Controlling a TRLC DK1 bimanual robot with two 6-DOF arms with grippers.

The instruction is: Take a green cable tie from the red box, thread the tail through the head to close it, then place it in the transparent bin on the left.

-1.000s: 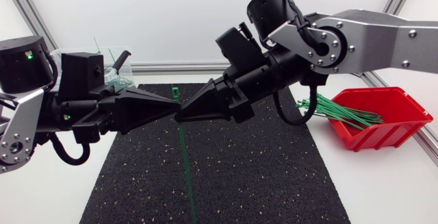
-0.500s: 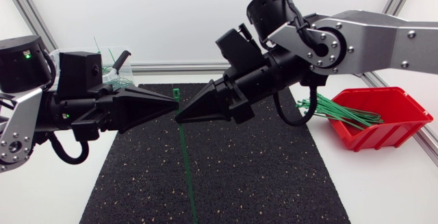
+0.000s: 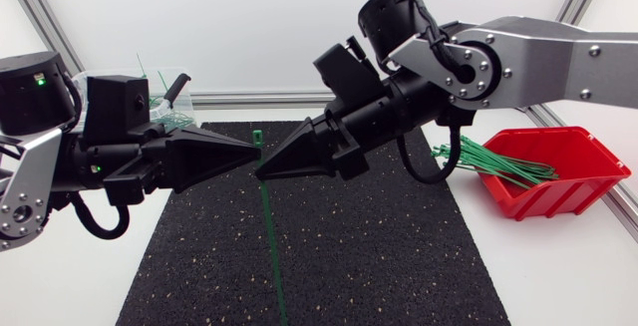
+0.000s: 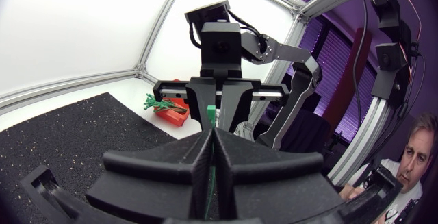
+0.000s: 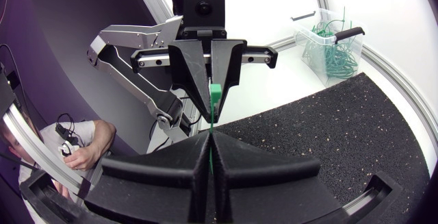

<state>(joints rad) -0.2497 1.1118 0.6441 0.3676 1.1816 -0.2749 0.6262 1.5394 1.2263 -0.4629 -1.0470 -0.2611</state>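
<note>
There are two robot arms, one left arm [image 3: 40,162] and one right arm [image 3: 558,62]. Each arm has one black gripper, so that makes two: the left gripper [image 3: 254,155] and the right gripper [image 3: 262,171]. Each gripper has two fingers [image 3: 209,157], so four fingers in all. One green cable tie [image 3: 269,236] is out by itself, pinched by both grippers. There is one red box [image 3: 568,194] with a bunch of green ties [image 3: 498,166] in it, too many and too tangled to count. There is one clear bin [image 5: 304,42] with more green ties [image 5: 332,53] inside, also too tangled to count. There is one black mat [image 3: 379,256] on one white table [image 3: 558,276].
</note>
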